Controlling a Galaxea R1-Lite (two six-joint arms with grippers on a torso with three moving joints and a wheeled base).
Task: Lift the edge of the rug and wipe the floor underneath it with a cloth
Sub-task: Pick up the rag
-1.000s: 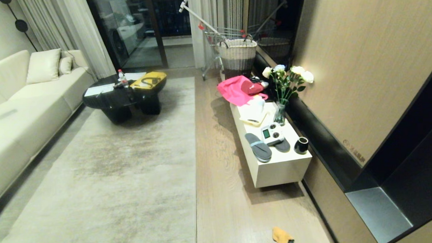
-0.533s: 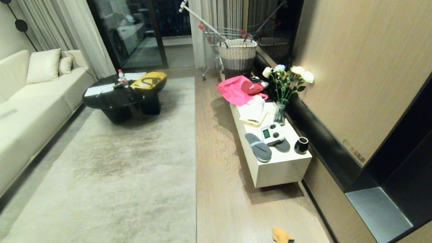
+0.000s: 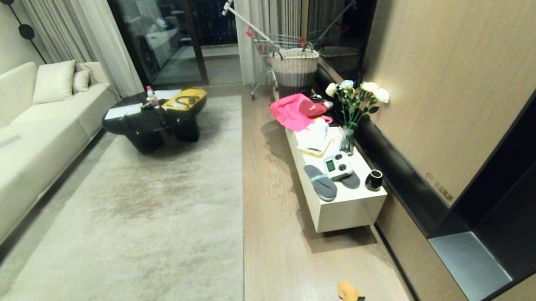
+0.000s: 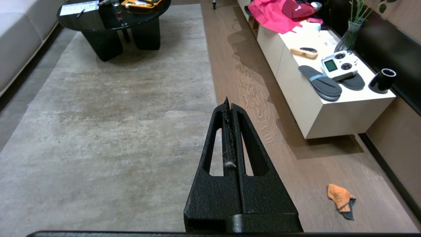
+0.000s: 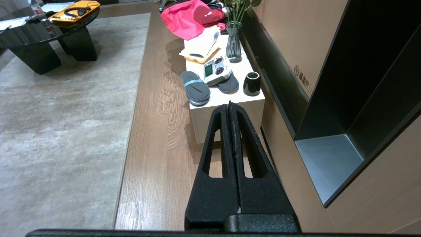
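while the cloth [image 4: 340, 200] shows beside the left claw [image 4: 228, 105] — the right claw's [image 5: 230, 107] view misses it.

Our left pincer [image 4: 229, 108] is matte black with a grainy, pebbled finish: two tapering triangular fingers, each cut by a long slot, with pale lint caught along the seam. Our right pincer [image 5: 230, 110] matches it, rising from a broad black base.
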